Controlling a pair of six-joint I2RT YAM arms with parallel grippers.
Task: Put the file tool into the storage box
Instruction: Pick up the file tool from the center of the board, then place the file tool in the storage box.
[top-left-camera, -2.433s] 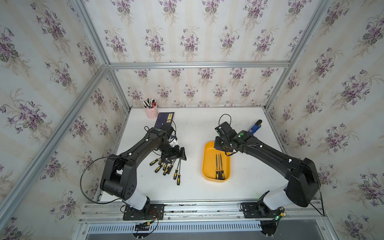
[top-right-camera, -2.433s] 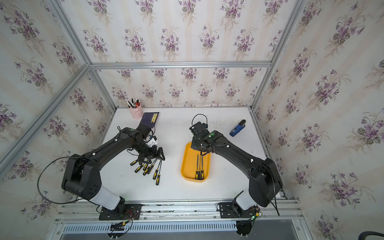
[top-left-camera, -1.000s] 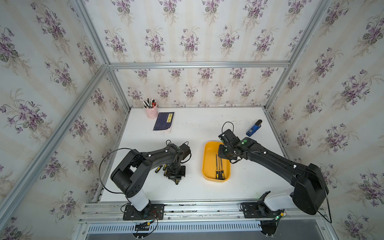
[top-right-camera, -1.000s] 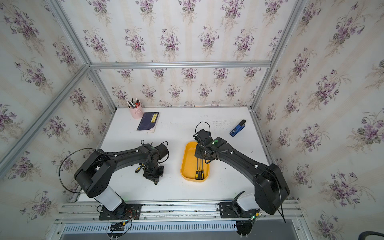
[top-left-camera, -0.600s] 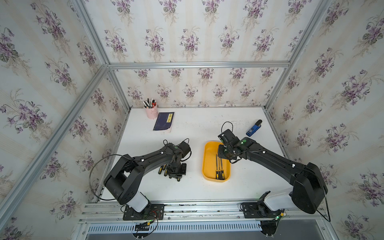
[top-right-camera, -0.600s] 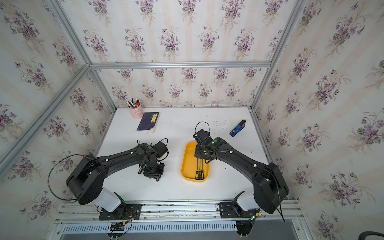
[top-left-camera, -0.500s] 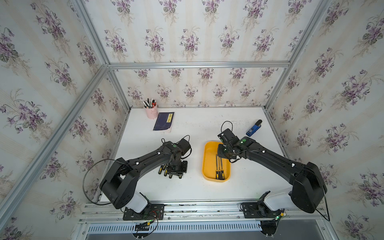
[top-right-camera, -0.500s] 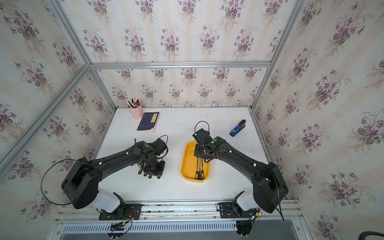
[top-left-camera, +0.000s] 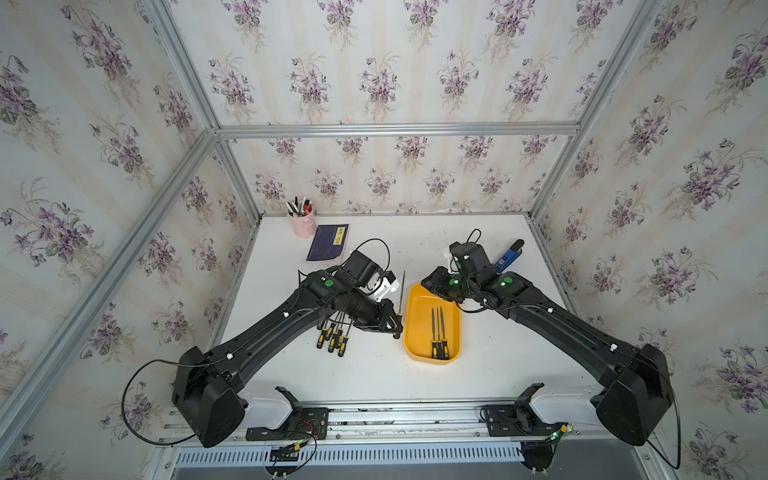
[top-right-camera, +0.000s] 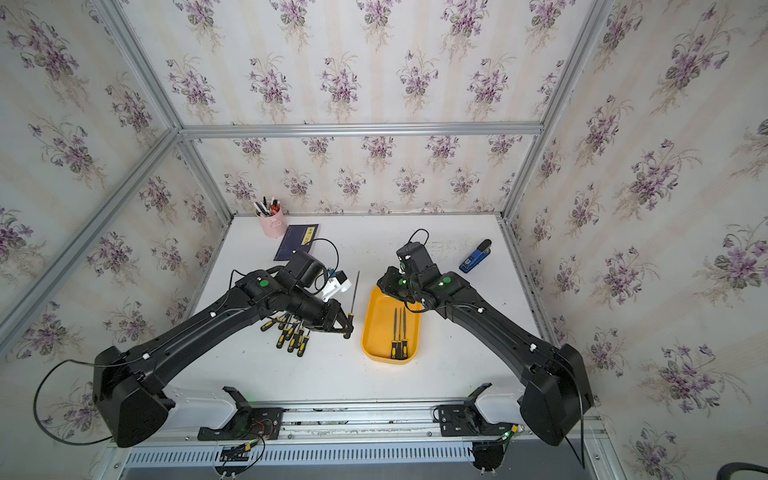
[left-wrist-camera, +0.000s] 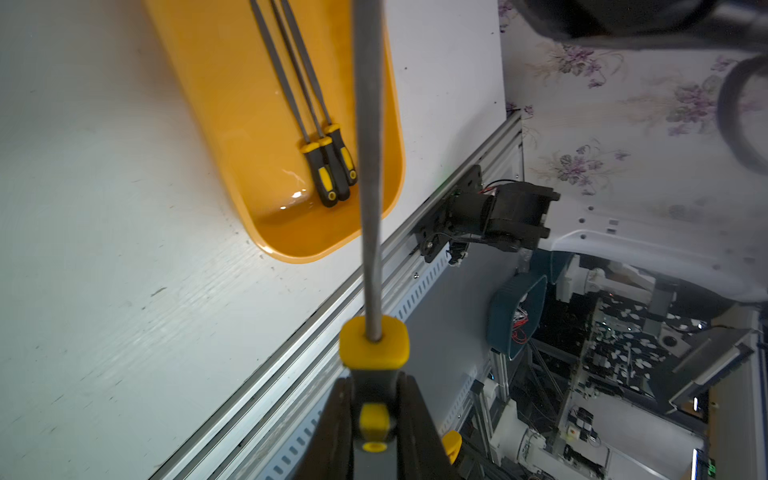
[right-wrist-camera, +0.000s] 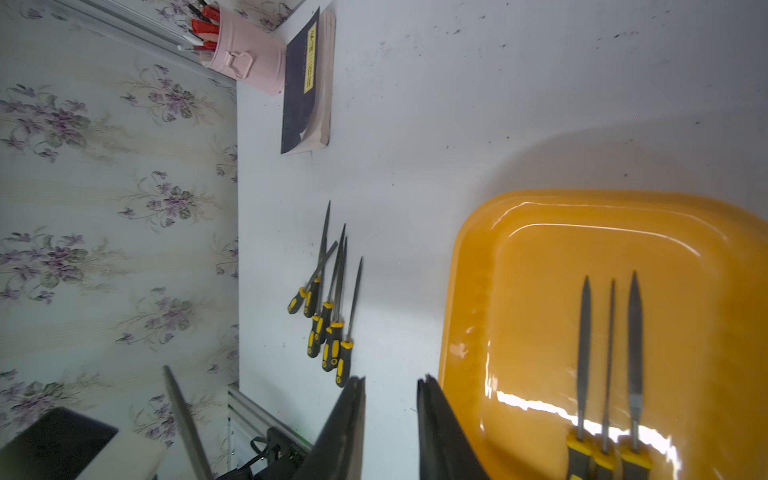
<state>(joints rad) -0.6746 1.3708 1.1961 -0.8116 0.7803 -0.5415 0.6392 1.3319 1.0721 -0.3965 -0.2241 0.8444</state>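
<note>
The storage box (top-left-camera: 415, 324) is my landmark: a yellow tray lying lengthwise away from me, with three files (top-left-camera: 439, 332) already lined up inside. My left gripper (top-left-camera: 395, 326) is clamped on the black-and-yellow handle of another file (top-left-camera: 401, 295). It holds that file off the table just beside the box's left rim, with the shaft running roughly parallel to it.

I judge I'm in the carry step. Next I need to shift across over the bare floor of the box, lower the file, then let go.

My right gripper (right-wrist-camera: 390, 399) hovers over the box's far-left corner, its jaws slightly apart with nothing between them. It could crowd the file's tip.

Well beyond the box to the left are a dark book (top-left-camera: 327, 243) and a pink pen cup (top-left-camera: 303, 224). A blue stapler (top-left-camera: 509, 255) lies beyond it to the right. The loose files (top-left-camera: 332, 336) wait left of the box.
</note>
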